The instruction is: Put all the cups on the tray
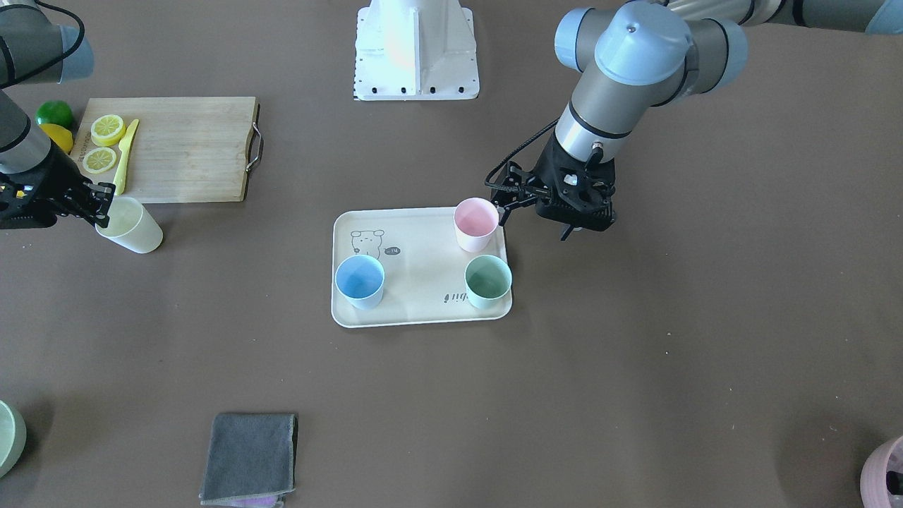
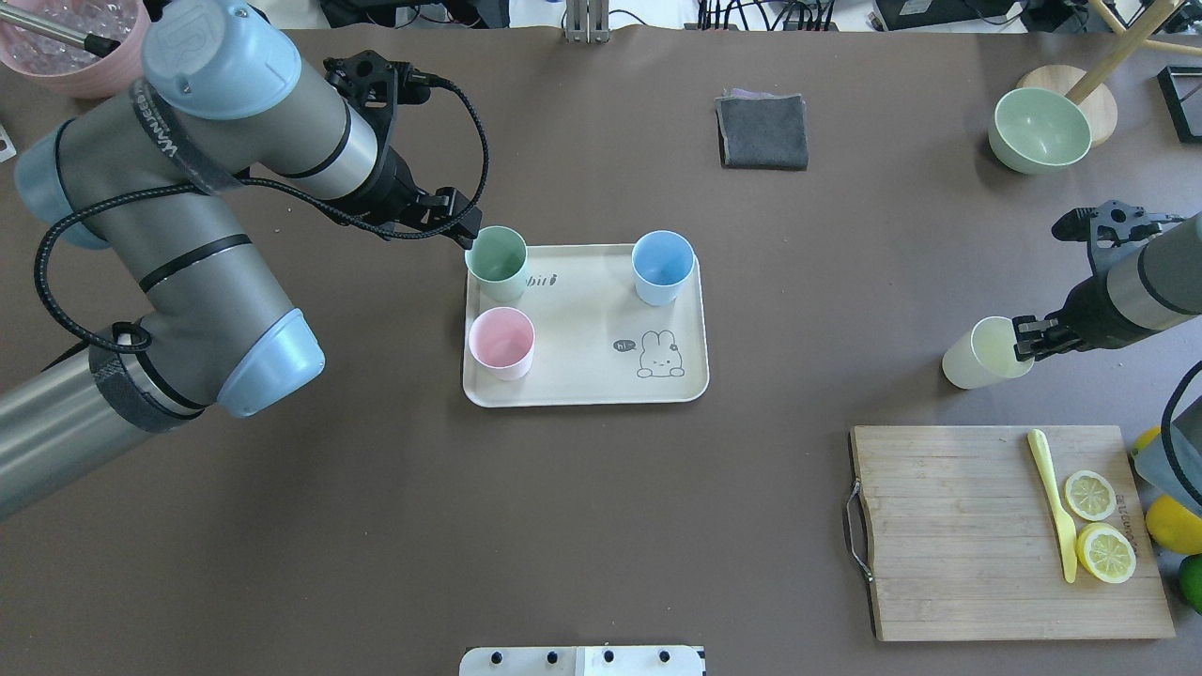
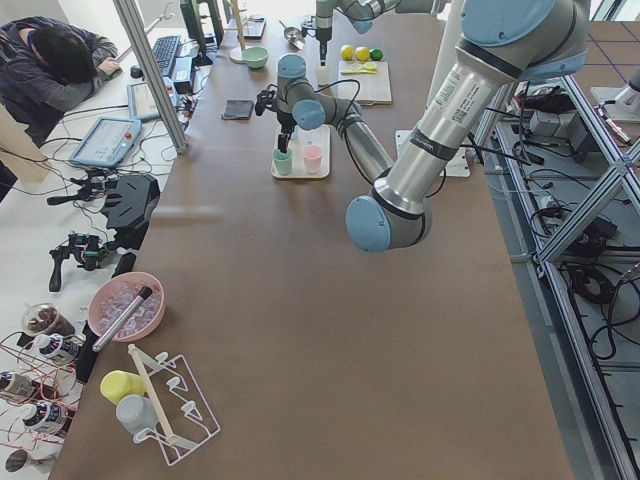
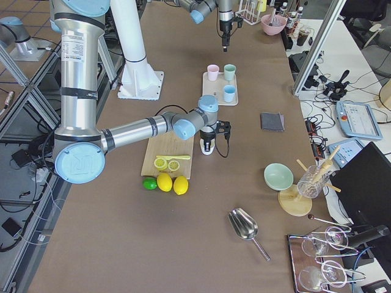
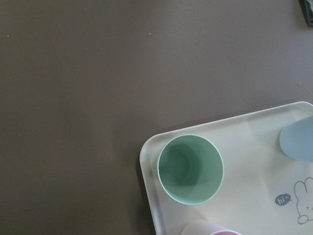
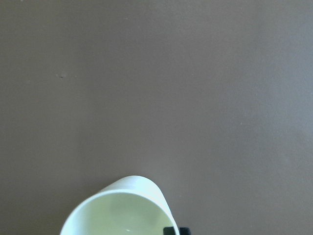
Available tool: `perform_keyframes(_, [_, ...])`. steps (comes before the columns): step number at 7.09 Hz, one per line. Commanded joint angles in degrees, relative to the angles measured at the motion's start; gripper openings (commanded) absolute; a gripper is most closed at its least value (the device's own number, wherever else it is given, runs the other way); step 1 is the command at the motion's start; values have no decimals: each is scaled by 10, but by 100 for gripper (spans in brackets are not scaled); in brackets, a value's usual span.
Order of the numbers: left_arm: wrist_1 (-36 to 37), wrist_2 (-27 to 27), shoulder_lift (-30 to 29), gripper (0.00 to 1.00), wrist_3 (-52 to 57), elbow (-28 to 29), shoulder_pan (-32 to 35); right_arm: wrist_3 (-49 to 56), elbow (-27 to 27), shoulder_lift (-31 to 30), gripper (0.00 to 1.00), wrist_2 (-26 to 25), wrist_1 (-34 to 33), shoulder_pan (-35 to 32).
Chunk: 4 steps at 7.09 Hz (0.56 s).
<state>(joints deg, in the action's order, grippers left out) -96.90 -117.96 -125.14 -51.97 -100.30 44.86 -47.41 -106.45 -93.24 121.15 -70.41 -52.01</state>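
Nearest the robot, on its right, a bamboo cutting board (image 2: 958, 535) carries two lemon slices (image 2: 1089, 495) and a yellow knife (image 2: 1052, 498). Beyond it the right gripper (image 2: 1024, 343) has its jaws closed on the rim of the pale yellow cup (image 2: 981, 355), one finger inside the mouth. This cup is on the robot's right, well apart from the tray (image 2: 582, 310).

The tray lies mid-worktop with its long axis running side to side across the robot's front, and its rabbit drawing reads upright from the robot's side. The pink cup (image 2: 501, 343) stands in the tray's near-left corner, the green cup (image 2: 496, 263) in the far-left and the blue cup (image 2: 663, 268) in the far-right, all mouth up.

The left gripper (image 2: 467, 232) hangs just beside the green cup, holding nothing; its jaws stand wide open. Farthest lie a folded grey cloth (image 2: 762, 131) and a green bowl (image 2: 1040, 130).
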Motion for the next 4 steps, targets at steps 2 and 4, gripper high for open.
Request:
perform_keyframes(2, [8,-65,42,98,101,-4,73,-129,-27,93,0,5,-32,9])
perform_keyframes(4, [16,-101,80,98,212,-2,130,-221,-34,203,0,-6,-123,49])
